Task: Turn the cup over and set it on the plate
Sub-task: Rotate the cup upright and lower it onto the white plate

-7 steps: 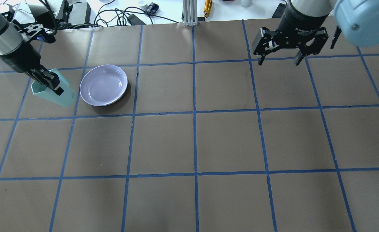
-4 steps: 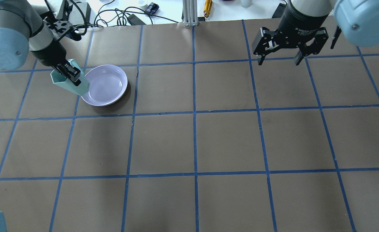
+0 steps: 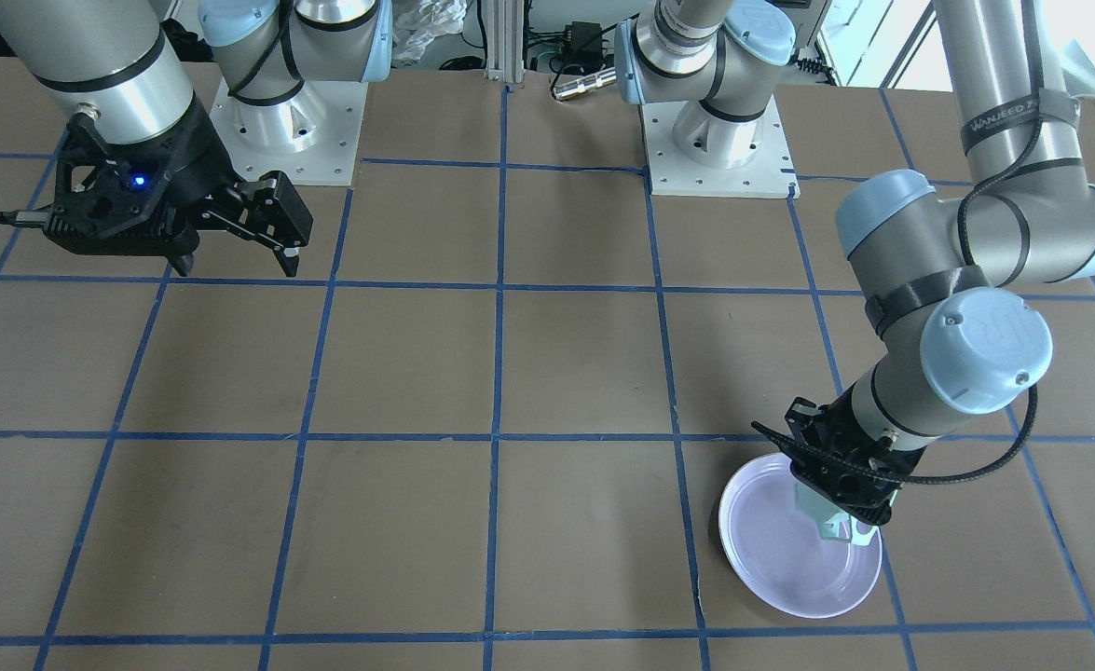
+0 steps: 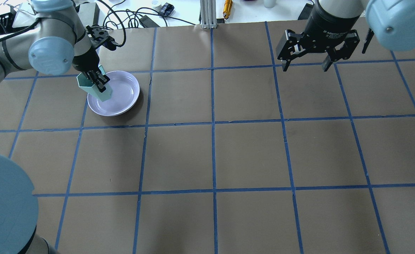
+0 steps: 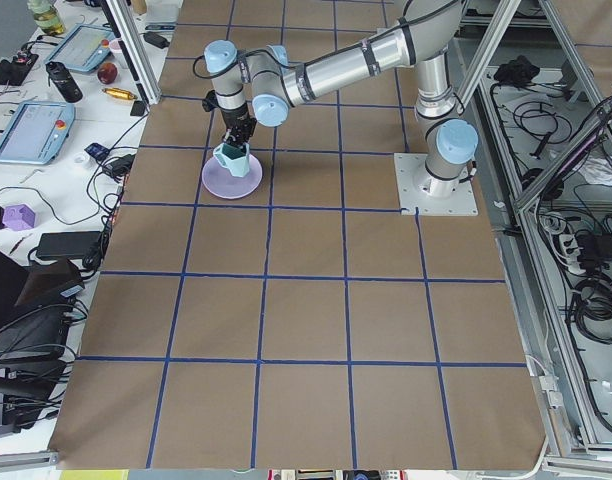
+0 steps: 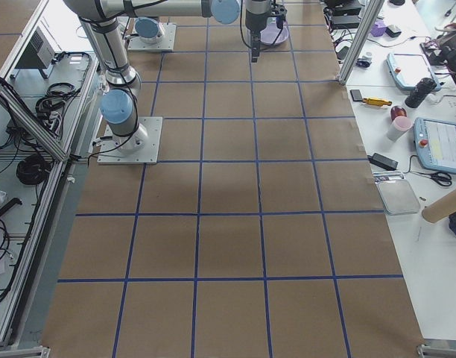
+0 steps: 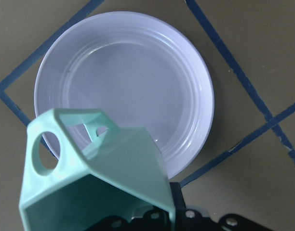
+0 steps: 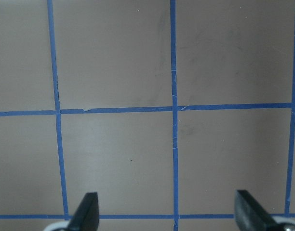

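- While the left gripper [image 4: 100, 85] hung over the plate [image 4: 126, 92], its fingers were pinching the cup [image 4: 89, 85], holding it clear of the worktop [image 4: 249, 151].
- The cup sat tilted in that grasp, with its hexagonal mouth turned up and away from the plate's middle and its base lower, toward the plate.
- From the left wrist camera, the cup [image 7: 113, 168] filled the lower left, its angular handle on the side facing the plate [image 7: 138, 77] beneath it.
- In the overhead view the cup overlapped the plate's left rim; whether its base touched the plate could not be told.
- The pale lavender plate lay flat on the worktop in the far left part of the overhead view, inside one taped blue square.
- The right gripper [image 4: 305, 65] hovered above the worktop well apart from the plate, on the far right side.
- Its fingers [image 8: 87, 212] were spread wide, with only taped worktop showing between them.
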Robot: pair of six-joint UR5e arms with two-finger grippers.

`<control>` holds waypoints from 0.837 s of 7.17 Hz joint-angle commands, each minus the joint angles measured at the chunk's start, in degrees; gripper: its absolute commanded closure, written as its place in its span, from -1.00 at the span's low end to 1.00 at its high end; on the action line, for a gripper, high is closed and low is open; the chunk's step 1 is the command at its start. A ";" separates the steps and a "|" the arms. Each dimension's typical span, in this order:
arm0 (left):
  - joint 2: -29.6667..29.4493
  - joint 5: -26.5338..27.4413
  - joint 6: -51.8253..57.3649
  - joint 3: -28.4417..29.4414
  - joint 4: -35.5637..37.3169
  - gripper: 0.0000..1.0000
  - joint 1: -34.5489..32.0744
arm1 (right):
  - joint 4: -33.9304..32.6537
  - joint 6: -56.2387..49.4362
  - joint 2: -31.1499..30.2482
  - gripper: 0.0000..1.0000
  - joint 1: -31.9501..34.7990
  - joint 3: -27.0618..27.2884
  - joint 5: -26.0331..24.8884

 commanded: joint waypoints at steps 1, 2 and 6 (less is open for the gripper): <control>-2.24 0.03 -1.13 0.95 0.16 1.00 -0.81 | 0.00 -0.03 0.00 -1.00 0.00 0.00 0.00; -3.03 0.20 -1.22 2.52 0.08 1.00 -0.81 | 0.00 -0.03 0.00 -1.00 0.00 0.00 0.00; -5.76 0.29 -4.46 3.33 -0.01 1.00 -1.86 | 0.00 -0.03 0.00 -1.00 0.00 0.00 0.00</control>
